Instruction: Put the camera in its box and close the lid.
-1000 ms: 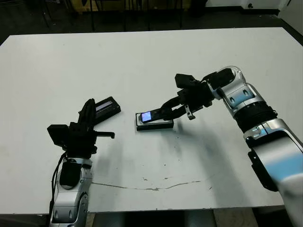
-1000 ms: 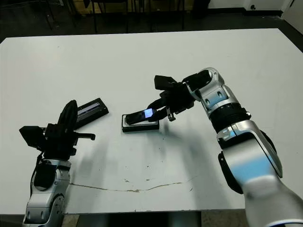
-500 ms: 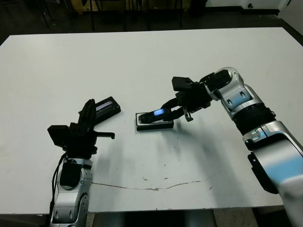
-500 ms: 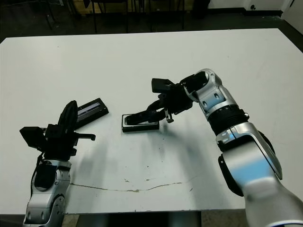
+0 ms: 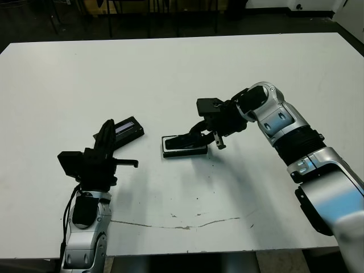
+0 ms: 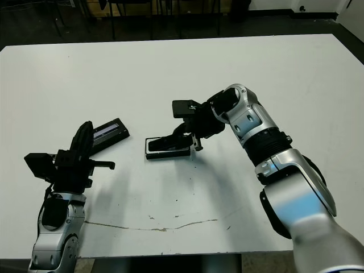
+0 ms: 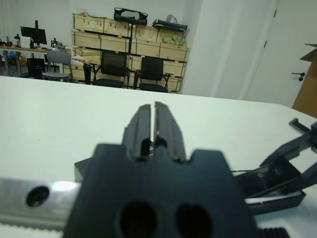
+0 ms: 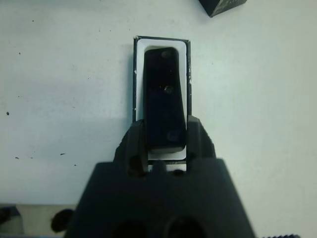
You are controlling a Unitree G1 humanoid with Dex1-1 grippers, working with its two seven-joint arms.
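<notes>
The box (image 5: pixel 198 151), a shallow black tray with a white lining (image 8: pixel 161 45), lies mid-table. The camera (image 8: pixel 163 101), a black bar, lies along the tray's inside, nearly flat. My right gripper (image 5: pixel 189 137) is shut on the camera's near end, one finger (image 8: pixel 133 141) on each long side. The lid (image 5: pixel 126 128), flat and black with a pale stripe, rests to the left of the box. My left gripper (image 5: pixel 106 137) hovers just in front of the lid, shut and holding nothing, its fingertips (image 7: pixel 152 119) pressed together.
A thin dark crack or line (image 5: pixel 182 223) runs across the white table (image 5: pixel 170 74) near its front edge. Chairs and stacked crates (image 7: pixel 124 49) stand beyond the table's far side.
My right gripper has moved left and lowered the camera from a tilted pose down into the box; its bluish square no longer shows. The left arm and lid have not moved.
</notes>
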